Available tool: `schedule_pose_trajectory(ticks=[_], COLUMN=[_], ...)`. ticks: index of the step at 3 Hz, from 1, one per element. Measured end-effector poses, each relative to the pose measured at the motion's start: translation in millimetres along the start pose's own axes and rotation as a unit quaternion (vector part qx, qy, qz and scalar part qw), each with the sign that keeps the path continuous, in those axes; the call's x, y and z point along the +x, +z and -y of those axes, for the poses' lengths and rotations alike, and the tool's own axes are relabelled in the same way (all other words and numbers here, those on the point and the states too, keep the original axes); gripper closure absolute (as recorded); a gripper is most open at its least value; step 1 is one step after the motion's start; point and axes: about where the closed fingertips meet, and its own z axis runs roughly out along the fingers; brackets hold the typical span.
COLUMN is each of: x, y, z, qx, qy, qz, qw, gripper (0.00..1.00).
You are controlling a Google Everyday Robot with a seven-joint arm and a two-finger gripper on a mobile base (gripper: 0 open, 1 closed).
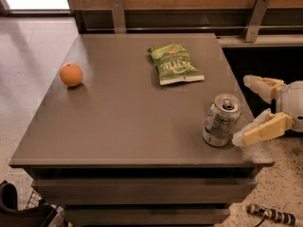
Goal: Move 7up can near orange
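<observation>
The 7up can [221,120] stands upright near the front right corner of the grey table [123,122]. It is silver-white with a text panel and a pull-tab top. The orange [71,74] sits near the table's left edge, far from the can. My gripper [246,110] comes in from the right, open and empty. Its lower cream finger [260,129] reaches the can's right side near its base. Its upper finger [262,86] is off the table's right edge, behind the can.
A flat green chip bag [175,64] lies at the table's back middle. A wooden wall with metal brackets [255,17] runs behind the table. The floor drops away at the left and right. A dark object [14,212] lies on the floor at the front left.
</observation>
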Motion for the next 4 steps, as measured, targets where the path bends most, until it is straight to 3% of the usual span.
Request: schedule_pose_trajectory(ticks=[1, 2, 3, 4], x=[8.4, 10.3, 7.8, 6.6], y=[21.2, 36.4, 38.9, 40.2], z=[-14.4, -22.8, -24.6, -25.5], qx=[-0.012, -0.022, -0.024, -0.026], qy=[0.001, -0.008, -0.011, -0.012], qz=[0.045, 0.068, 0.068, 0.068], qw=[0.9989, 0.9974, 0.9973, 0.9973], gripper=[0.03, 0.25, 0.56, 0.79])
